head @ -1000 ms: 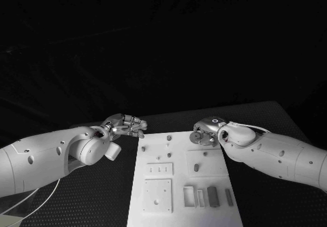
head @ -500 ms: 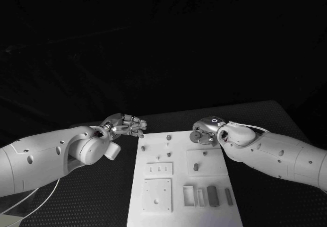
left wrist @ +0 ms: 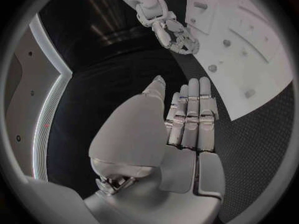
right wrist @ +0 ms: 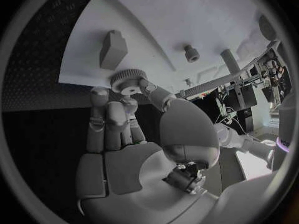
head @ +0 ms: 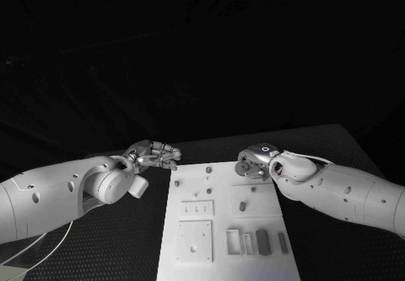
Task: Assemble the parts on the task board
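The right hand (head: 250, 167) grips a round toothed gear (right wrist: 129, 81) between thumb and fingertips, poised over the task board (head: 221, 257) at about one o'clock of its far end, just above the white plate. Against the pictures of a second ago almost nothing has shifted: the right hand has held its place with the gear, and the left hand (head: 154, 155) has eased only slightly at the board's eleven o'clock corner. That stillness suggests the gear is being lined up, not yet seated. The left hand holds nothing, its fingers straight and laid side by side, off the board over the black surface (head: 110, 246).

Counted, largest first: one task board; two hands; one gear; at the board's near end, around five o'clock, two dark upright bars (head: 263, 242). Small pegs (head: 208, 170) dot the far half; their number I cannot tell exactly.
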